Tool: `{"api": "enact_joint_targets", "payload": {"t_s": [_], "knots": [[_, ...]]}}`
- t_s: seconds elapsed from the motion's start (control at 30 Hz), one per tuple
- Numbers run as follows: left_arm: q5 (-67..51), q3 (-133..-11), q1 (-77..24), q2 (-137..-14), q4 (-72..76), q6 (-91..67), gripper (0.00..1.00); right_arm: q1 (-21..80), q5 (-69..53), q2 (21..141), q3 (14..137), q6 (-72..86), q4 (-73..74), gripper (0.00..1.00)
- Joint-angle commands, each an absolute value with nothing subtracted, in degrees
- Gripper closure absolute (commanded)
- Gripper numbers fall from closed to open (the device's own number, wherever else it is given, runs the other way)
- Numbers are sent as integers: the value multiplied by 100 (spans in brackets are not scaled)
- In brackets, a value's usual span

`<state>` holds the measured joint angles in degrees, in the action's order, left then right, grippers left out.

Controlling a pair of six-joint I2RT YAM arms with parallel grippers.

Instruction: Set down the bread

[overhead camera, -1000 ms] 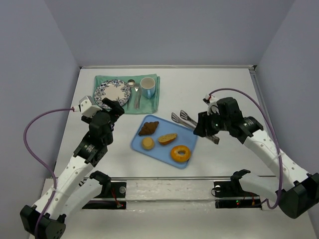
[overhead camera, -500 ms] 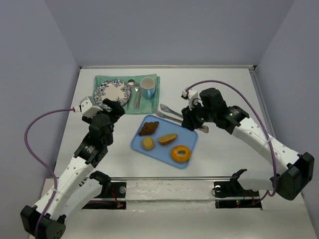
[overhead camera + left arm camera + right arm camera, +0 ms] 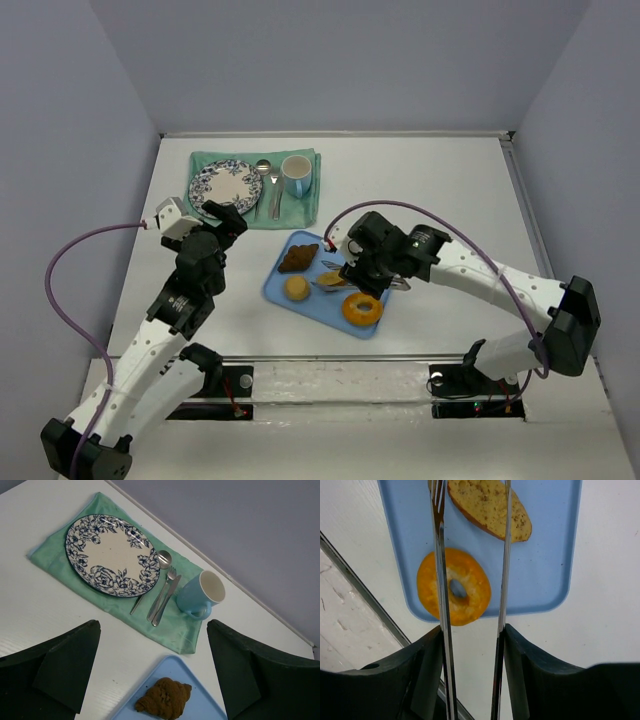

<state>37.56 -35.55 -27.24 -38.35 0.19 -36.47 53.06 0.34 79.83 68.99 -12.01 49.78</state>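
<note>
The oblong golden-brown roll (image 3: 337, 279) and the small round tan bun (image 3: 296, 288) lie on the blue tray (image 3: 272, 287). My right gripper (image 3: 368, 264) is shut on metal tongs (image 3: 326, 276), whose tips reach over the roll. In the right wrist view the two tong arms (image 3: 440, 575) stand apart on either side of the roll (image 3: 490, 507), held by the right gripper (image 3: 472, 630). My left gripper (image 3: 222, 218) is open and empty, between the plate and the tray; it also shows in the left wrist view (image 3: 152, 626).
A dark croissant (image 3: 298, 258) and an orange ring donut (image 3: 362, 308) share the tray. A flowered plate (image 3: 225, 186), cutlery (image 3: 268, 188) and a blue mug (image 3: 296, 176) sit on a green cloth (image 3: 308, 205) at the back left.
My right arm has swung left with the tongs, from the table right of the tray to over the roll. The left arm has barely moved.
</note>
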Motion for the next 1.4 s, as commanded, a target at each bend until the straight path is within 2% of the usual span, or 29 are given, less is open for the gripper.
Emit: {"api": "enact_joint_targets", "payload": {"t_s": [0.0,0.23,0.3,0.37,0.53,0.7,0.8,0.83,0.93,1.1,1.37], "knots": [[4034,-3480,-2689,-3779,264,-3674,1,5484,633,8146,7233,-1151,5361,45],[4052,-3489,-2681,-3823,255,-3674,1,5599,711,8420,7277,-1248,5379,43],[4052,-3489,-2681,-3823,246,-3674,1,5651,869,8490,7286,-1222,5335,46],[4043,-3489,-2681,-3823,246,-3683,1,5651,1001,8508,7286,-1204,5265,53],[4060,-3480,-2681,-3788,237,-3683,1,5809,1133,8438,7452,-1292,4827,83],[4104,-3454,-2672,-3727,211,-3709,1,5810,1397,8218,7646,-1406,3746,93],[4175,-3454,-2663,-3744,167,-3788,1,5810,1643,8025,7770,-1345,2632,93],[4227,-3454,-2663,-3753,150,-3858,1,5810,1539,7998,7656,-1371,1819,93],[4271,-3533,-2646,-3797,18,-3937,1,5810,1310,8234,7620,-1249,759,93],[4254,-3551,-2628,-3779,-176,-4104,1,5503,1047,9227,8717,-809,501,93],[3973,-3524,-2619,-3735,-308,-4307,1,5001,-658,11371,10756,-405,536,93]]}}
